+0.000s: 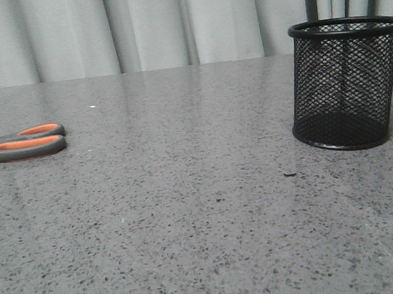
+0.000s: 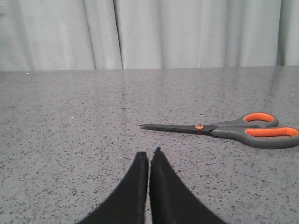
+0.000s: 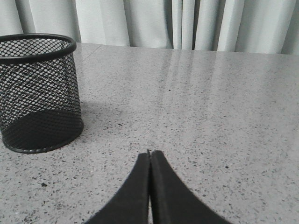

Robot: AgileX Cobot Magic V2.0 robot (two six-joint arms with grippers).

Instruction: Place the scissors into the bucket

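The bucket (image 1: 346, 84) stands upright and empty at the table's (image 1: 205, 224) right. The scissors (image 1: 27, 142) lie flat far left, blades visible only from the left wrist. Left hand (image 2: 149, 156) and right hand (image 3: 150, 155) are clenched, holding nothing.

You have a grey table (image 1: 206, 231) under both arms, its glossy stone-like surface flecked all over with fine dark and pale specks. Just beyond your left gripper (image 2: 149, 161), whose fingers are matte black, the scissors (image 2: 233, 132) show dark grey handles lined with bright orange, slim dark blades and a small orange dot at the pivot. Your right gripper (image 3: 149, 158) is the same plain black. Off to its side, the bucket (image 3: 37, 93) is black throughout: diamond mesh walls, solid rim and base. Behind everything hangs a pale grey-white curtain (image 1: 154, 24), striped by its folds.
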